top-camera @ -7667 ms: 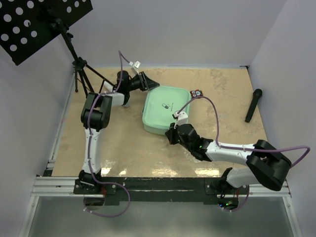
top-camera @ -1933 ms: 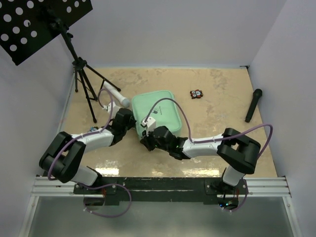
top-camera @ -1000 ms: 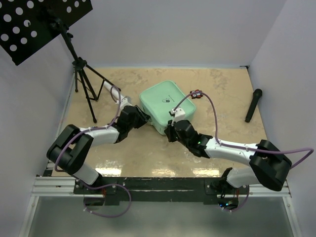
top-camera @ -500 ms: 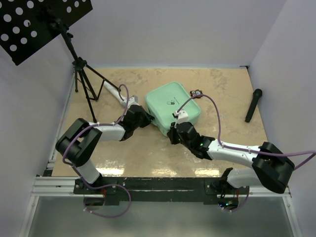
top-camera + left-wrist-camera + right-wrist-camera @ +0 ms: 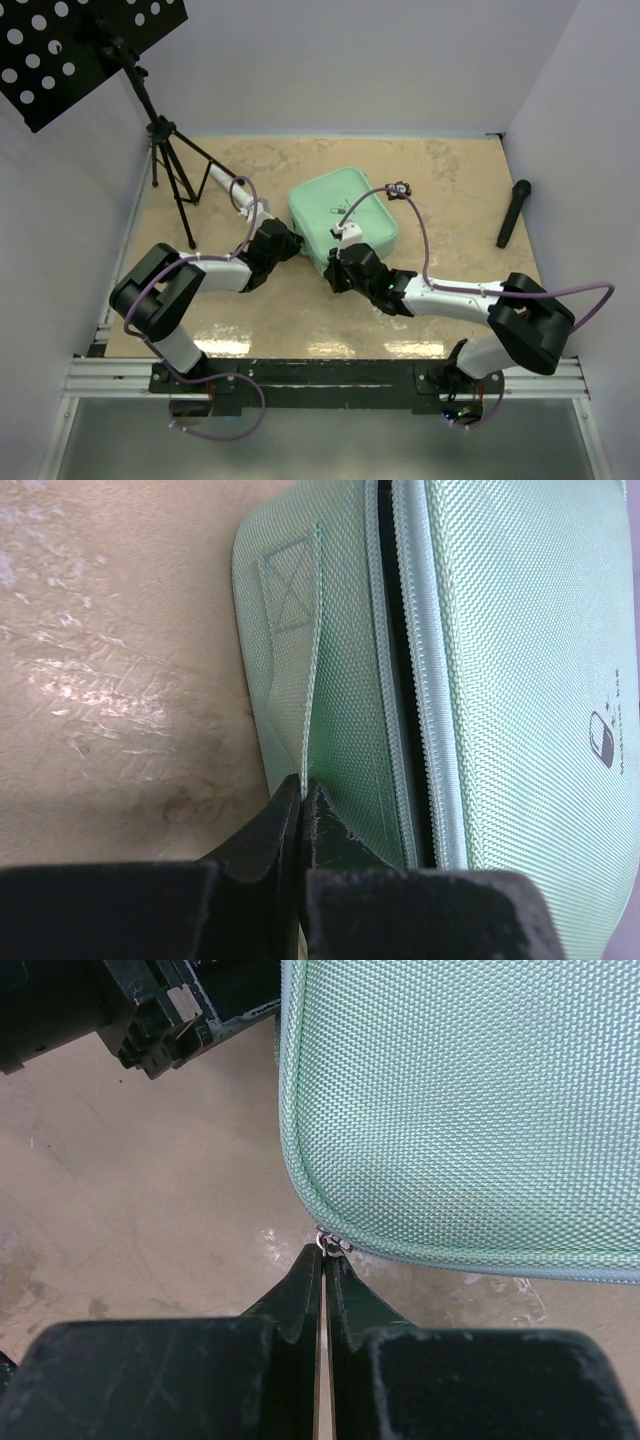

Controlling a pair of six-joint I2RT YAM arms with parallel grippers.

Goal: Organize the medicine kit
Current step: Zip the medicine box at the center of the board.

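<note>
The mint-green medicine kit (image 5: 342, 212) lies tilted mid-table, lid up, with its pill logo (image 5: 602, 738) showing. Along its side the zip (image 5: 392, 680) gapes as a dark slit. My left gripper (image 5: 293, 243) is at the kit's left corner; in the left wrist view it (image 5: 302, 782) is shut on the thin fabric strap (image 5: 310, 670) sewn to the side wall. My right gripper (image 5: 333, 270) is at the near corner; in the right wrist view it (image 5: 325, 1252) is shut on the small metal zip pull (image 5: 330, 1244) under the kit's (image 5: 460, 1100) rounded edge.
A white-and-grey cylinder (image 5: 226, 186) lies left of the kit, behind the left arm. A small black-and-red gadget (image 5: 399, 188) sits at the kit's far right corner. A black stick-shaped object (image 5: 513, 212) lies at the right edge. A music stand's tripod (image 5: 165, 150) stands at the back left.
My left gripper has shut on the kit's strap. The right arm has barely moved, and the kit has turned.
</note>
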